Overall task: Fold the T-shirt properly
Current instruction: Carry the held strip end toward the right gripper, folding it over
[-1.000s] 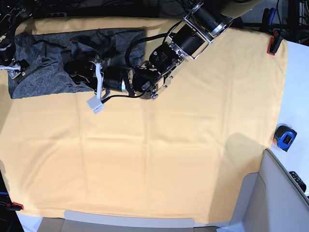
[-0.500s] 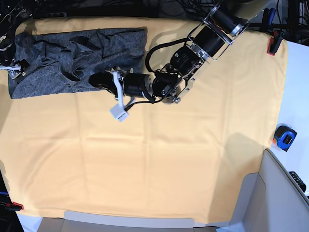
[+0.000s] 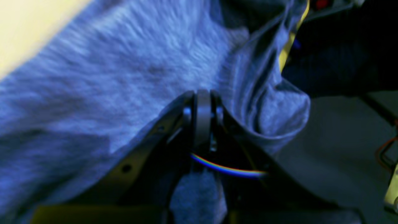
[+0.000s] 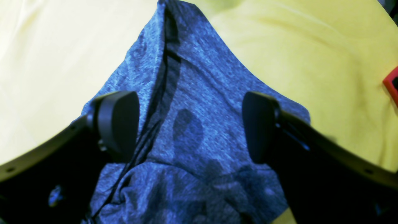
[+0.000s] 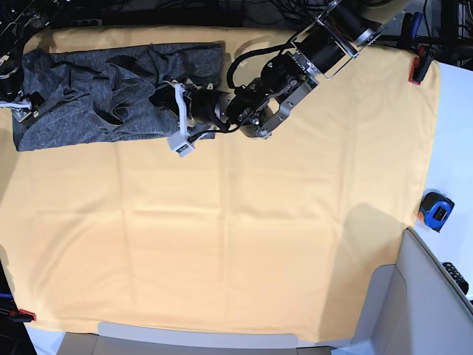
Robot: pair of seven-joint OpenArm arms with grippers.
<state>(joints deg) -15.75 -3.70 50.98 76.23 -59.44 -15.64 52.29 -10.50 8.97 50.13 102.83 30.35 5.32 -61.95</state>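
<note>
The T-shirt [image 5: 111, 92] lay crumpled in the upper left of the base view, on the big yellow cloth [image 5: 244, 244] that covered the table. It was dark grey, soft and full of wrinkles.

The left gripper [image 5: 164, 98] reached in from the upper right of that view and sat on the right part of the shirt. In the left wrist view the left gripper [image 3: 202, 102] was squeezed tight, with its two tips pressed together. Grey shirt cloth [image 3: 124, 77] was bunched up all around the tips and a fold hung down on the right side. It looked like it was pinching the shirt.

The right gripper [image 5: 15, 102] was at the far left edge of the base view, by the left end of the shirt. In the right wrist view the right gripper [image 4: 189, 124] was spread wide open. Its fingers [image 4: 119, 121] stood far apart, one on each side, and the shirt [image 4: 192, 102] lay flat between and under them. It was not holding anything.

A small blue and orange tape measure [image 5: 436, 211] sat at the right edge of the base view, off the yellow cloth.
</note>
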